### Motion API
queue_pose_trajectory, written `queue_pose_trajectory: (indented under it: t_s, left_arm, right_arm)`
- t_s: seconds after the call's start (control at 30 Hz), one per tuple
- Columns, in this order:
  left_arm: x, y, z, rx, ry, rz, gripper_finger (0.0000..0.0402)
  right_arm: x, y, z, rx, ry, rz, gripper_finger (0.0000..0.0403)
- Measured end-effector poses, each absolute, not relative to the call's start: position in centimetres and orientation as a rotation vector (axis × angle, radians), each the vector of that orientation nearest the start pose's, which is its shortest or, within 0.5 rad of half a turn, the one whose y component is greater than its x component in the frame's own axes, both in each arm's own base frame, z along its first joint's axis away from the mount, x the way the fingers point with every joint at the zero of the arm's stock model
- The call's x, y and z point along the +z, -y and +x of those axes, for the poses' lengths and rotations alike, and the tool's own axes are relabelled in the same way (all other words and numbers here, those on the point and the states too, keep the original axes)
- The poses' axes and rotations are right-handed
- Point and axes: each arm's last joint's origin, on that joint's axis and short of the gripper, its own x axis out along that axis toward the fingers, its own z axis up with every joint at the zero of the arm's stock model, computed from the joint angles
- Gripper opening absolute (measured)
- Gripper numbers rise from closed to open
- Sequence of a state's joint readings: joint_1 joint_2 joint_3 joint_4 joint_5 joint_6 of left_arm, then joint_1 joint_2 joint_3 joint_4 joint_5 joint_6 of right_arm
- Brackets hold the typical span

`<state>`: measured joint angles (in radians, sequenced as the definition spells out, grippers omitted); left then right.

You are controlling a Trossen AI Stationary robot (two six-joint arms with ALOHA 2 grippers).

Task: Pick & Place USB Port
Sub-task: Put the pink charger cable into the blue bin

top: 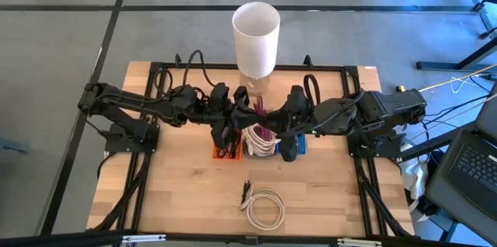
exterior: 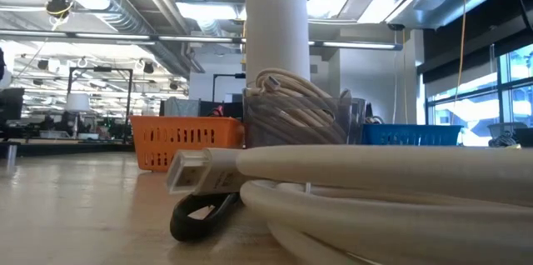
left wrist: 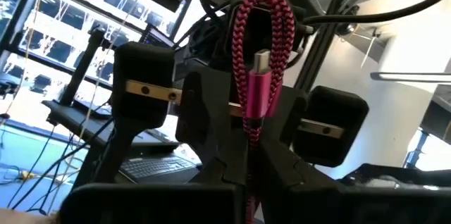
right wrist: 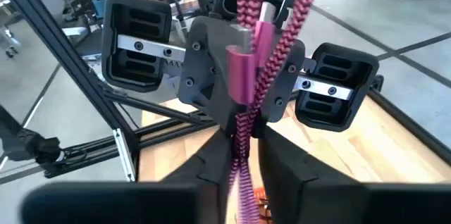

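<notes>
A pink braided USB cable (left wrist: 262, 20) hangs in the air over the middle of the table, bent into a loop, with a pink plug (left wrist: 259, 83) showing. My left gripper (left wrist: 250, 155) comes from the table's left and is shut on it. My right gripper (right wrist: 243, 155) comes from the right, faces the left one and is closed on the same cable. In the high view both grippers meet at the cable (top: 260, 109), above a clear container of white cables (top: 260, 141). My left gripper pinches the cable's braided strands (left wrist: 251, 131) just under the pink plug between its two fingers, coming about level from the table's left. The loop stands up beyond the fingers, clear of the table. My right gripper pinches the braided strands (right wrist: 242, 134) between its two fingers, from the table's right and slanting a little down. More than one strand runs through the gap. The plug (right wrist: 243, 76) and the loop rise beyond the fingers, clear of the table.
A tall white cylinder (top: 255, 37) stands behind the container. An orange basket (top: 225, 154) lies to the container's left and a blue basket (top: 300, 146) to its right. A coiled white cable (top: 265, 206) with a black one (top: 246, 193) lies near the front edge.
</notes>
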<state>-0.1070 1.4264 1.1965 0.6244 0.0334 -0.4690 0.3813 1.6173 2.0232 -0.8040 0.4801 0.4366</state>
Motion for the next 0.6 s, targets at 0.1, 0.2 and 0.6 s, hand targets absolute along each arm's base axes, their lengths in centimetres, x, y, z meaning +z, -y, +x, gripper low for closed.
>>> queue_pose_trajectory:
  t_s: [0.1, 0.2, 0.6]
  left_arm:
    - [40.49, 3.52, 32.12, -0.228, 0.358, -0.474, 0.0006]
    - [40.53, 3.51, 32.09, -0.225, 0.359, -0.475, 0.0005]
    - [40.44, 3.48, 32.17, -0.207, 0.364, -0.448, 0.0079]
  right_arm:
    - [48.26, -10.65, 30.2, -0.171, -0.336, 0.266, 0.0036]
    - [48.24, -10.65, 30.18, -0.171, -0.338, 0.265, 0.0014]
    - [47.44, -10.64, 30.25, -0.195, -0.397, 0.246, 0.0014]
